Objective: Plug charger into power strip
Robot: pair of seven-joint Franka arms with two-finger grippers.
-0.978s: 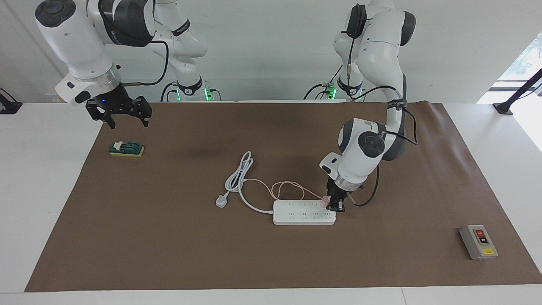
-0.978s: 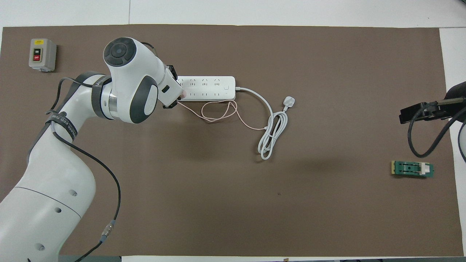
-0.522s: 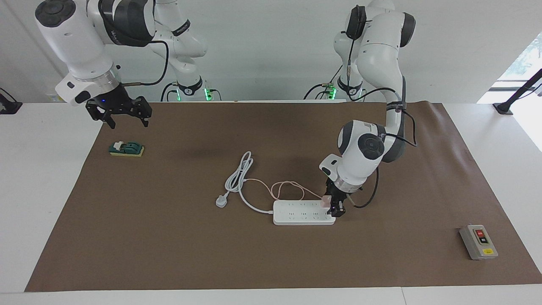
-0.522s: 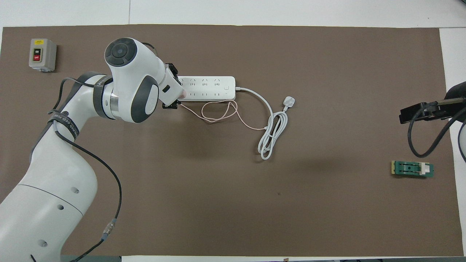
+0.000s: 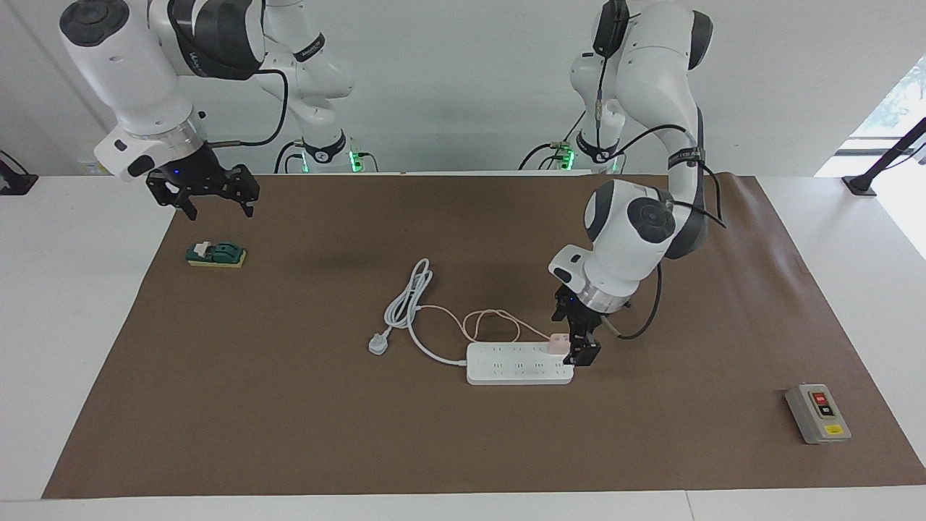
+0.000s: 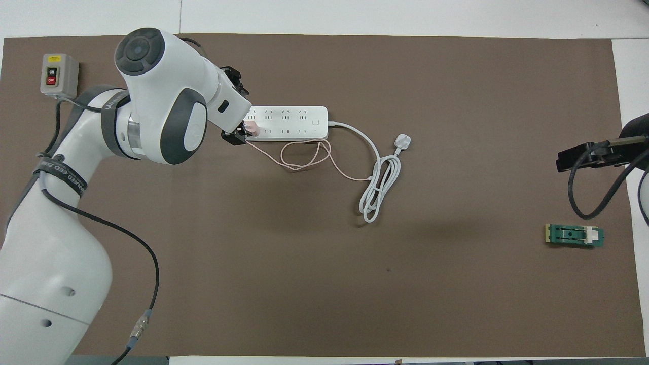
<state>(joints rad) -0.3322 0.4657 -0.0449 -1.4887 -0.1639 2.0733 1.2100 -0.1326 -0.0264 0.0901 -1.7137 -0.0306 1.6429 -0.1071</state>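
**Item: charger/strip, release stage**

- Charger (image 5: 556,339): pale-pink cube, sitting on the power strip (image 5: 517,364) at the strip's end toward the left arm, in the socket row nearer the robots. Looks seated; prongs not visible, so depth of seating can't be confirmed.
- Charger cable (image 5: 492,323): thin pink, looping on the mat nearer the robots than the strip, running on toward the coiled white cord (image 5: 409,300).
- Left gripper (image 5: 577,340): rising over the strip's end, jaws spread wide, clear above the charger after letting it go. Both fingers are well above the cube.
- Right gripper (image 5: 213,192): waiting, jaws apart, holding nothing, over the mat edge near the green block (image 5: 216,254).
- Grey switch box (image 5: 817,413): well apart, at the left arm's end; not involved.

**Risks (judgement):**
- Finger brushing the cube if the gripper comes back down → charger tilting or pulling part-way out.
- Finger snagging the pink cable → same result, or the strip dragging.
- If only half-seated, charger could be leaning loose once unsupported.
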